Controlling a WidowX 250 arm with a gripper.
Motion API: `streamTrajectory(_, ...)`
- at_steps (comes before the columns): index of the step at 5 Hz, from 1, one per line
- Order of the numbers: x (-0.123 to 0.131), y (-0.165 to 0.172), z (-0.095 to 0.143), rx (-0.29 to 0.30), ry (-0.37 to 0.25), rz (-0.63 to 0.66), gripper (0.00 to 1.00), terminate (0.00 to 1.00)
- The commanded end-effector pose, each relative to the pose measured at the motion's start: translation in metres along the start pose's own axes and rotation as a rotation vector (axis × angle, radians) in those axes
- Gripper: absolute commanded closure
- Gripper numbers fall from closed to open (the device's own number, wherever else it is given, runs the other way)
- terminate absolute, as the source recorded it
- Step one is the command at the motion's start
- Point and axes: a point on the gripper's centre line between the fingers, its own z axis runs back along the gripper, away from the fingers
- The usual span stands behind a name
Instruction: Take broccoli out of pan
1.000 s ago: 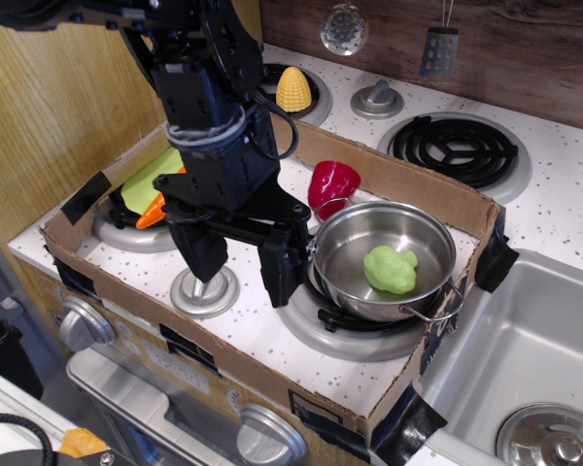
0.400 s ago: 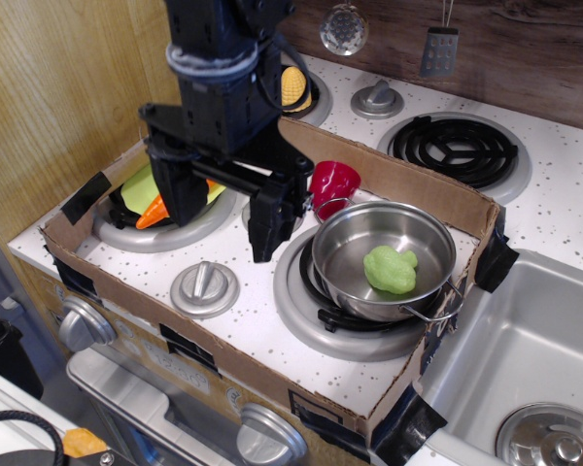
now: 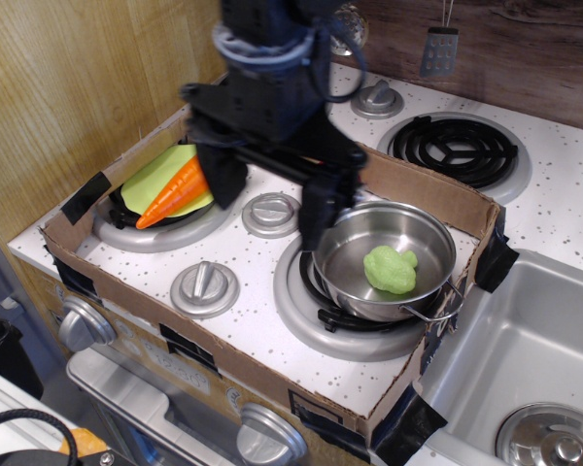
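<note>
Green broccoli (image 3: 390, 269) sits in steel pan (image 3: 355, 282) on burner. Gripper (image 3: 270, 199) hovers just left of pan, jaws wide apart, holding nothing. Carrot (image 3: 175, 192) on plate (image 3: 155, 173).

The black arm comes down from the top of the view, its wrist pointing downward, and the gripper (image 3: 272, 194) hangs with both dark fingers (image 3: 321, 209) spread wide apart — one to the left, one to the right — nothing held between them.
</note>
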Motion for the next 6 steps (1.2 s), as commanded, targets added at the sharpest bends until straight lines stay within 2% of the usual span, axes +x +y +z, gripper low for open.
streamTrajectory(1,0.038,-0.024,-0.002,-0.039,-0.08,-0.034,0.0,0.0)
streamTrajectory(2,0.052,-0.028,-0.022,-0.087,-0.073,-0.066,0.0,0.0)
streamTrajectory(3,0.055,-0.028,-0.046,-0.11,-0.081,-0.067,0.0,0.0)
streamTrajectory(4,0.055,-0.025,-0.067,-0.125,-0.057,-0.053,0.0,0.0)
streamTrajectory(6,0.058,-0.024,-0.087,-0.149,-0.06,-0.054,0.0,0.0)
